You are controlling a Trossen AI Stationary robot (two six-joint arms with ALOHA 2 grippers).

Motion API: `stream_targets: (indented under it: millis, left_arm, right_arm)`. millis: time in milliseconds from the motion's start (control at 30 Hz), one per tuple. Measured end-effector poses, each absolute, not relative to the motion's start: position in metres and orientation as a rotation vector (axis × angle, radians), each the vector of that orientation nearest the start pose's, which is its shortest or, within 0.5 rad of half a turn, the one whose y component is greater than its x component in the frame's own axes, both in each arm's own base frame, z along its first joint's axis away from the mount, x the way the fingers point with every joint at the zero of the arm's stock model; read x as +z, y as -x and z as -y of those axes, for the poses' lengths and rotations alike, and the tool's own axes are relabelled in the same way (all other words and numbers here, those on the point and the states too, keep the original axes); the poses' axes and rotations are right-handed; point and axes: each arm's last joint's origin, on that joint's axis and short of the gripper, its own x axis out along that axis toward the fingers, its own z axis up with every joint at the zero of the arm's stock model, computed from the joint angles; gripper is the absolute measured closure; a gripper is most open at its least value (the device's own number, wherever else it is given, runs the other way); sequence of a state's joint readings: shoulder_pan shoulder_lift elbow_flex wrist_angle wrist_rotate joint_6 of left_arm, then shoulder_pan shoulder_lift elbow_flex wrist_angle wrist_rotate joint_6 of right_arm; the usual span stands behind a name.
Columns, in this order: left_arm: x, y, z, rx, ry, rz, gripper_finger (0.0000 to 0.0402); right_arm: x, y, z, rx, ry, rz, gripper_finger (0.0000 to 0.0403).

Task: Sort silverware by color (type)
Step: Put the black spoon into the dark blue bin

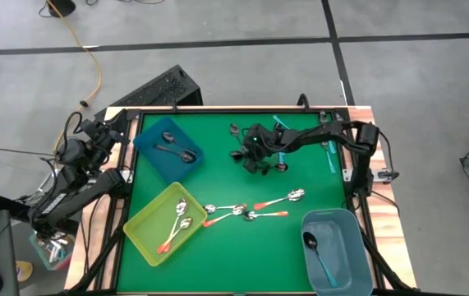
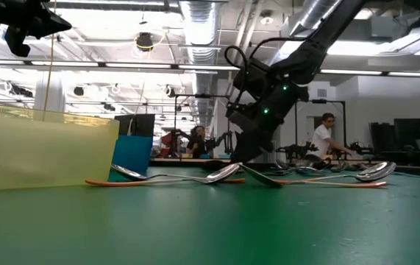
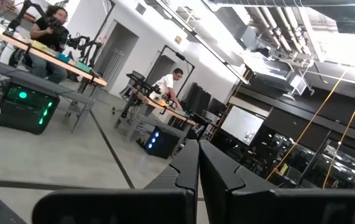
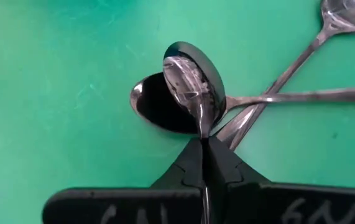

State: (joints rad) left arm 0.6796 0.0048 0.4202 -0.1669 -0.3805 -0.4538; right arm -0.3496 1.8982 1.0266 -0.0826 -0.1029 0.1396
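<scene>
While the left hand (image 3: 198, 163) waits shut, right hand (image 4: 203, 149) pinched on dark grey spoon (image 4: 193, 87), green mat (image 4: 53, 124).

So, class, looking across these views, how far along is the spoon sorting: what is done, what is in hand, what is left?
Done: the yellow bin holds orange-handled spoons, the dark blue bin dark ones, the grey-blue bin one teal-handled spoon. In hand: the right gripper is shut on a dark spoon. Left: orange-handled spoons on the green mat and teal ones near its far edge. The left gripper waits, shut.
</scene>
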Motion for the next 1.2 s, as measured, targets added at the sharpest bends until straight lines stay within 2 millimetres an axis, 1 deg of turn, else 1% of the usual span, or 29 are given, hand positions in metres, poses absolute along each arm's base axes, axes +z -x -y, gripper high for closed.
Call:
stream_targets:
  millis: [167,367,500,600,800,867,967,1067,1200]
  left_arm:
    - [0.282,-0.03,-0.038,0.97,0.369,0.49,0.0401]
    - [0.282,-0.03,-0.038,0.969,0.369,0.489,0.0401]
    - [0.282,-0.03,-0.038,0.969,0.369,0.489,0.0401]
    - [0.282,-0.031,-0.038,0.966,0.369,0.489,0.0401]
    - [0.282,-0.032,-0.037,0.914,0.367,0.475,0.0401]
    - [0.282,-0.032,-0.037,0.898,0.366,0.47,0.0402]
    - [0.282,-0.032,-0.037,0.889,0.366,0.468,0.0401]
    - [0.282,-0.033,-0.037,0.87,0.366,0.463,0.0401]
    - [0.282,-0.033,-0.036,0.845,0.366,0.457,0.0401]
  right_arm:
    - [0.146,-0.337,0.119,-0.31,-0.368,-0.888,0.0397]
    - [0.184,-0.331,0.119,-0.361,-0.339,-0.767,0.0398]
    - [0.207,-0.331,0.116,-0.385,-0.347,-0.644,0.0398]
    - [0.223,-0.335,0.113,-0.391,-0.345,-0.518,0.0398]
    - [0.249,-0.349,0.105,-0.351,-0.4,-0.221,0.0398]
    - [0.256,-0.355,0.101,-0.355,-0.414,-0.109,0.0399]
    - [0.261,-0.365,0.092,-0.34,-0.417,0.031,0.0399]
    - [0.259,-0.375,0.08,-0.315,-0.419,0.14,0.0399]
    - [0.252,-0.391,0.067,-0.278,-0.448,0.223,0.0399]
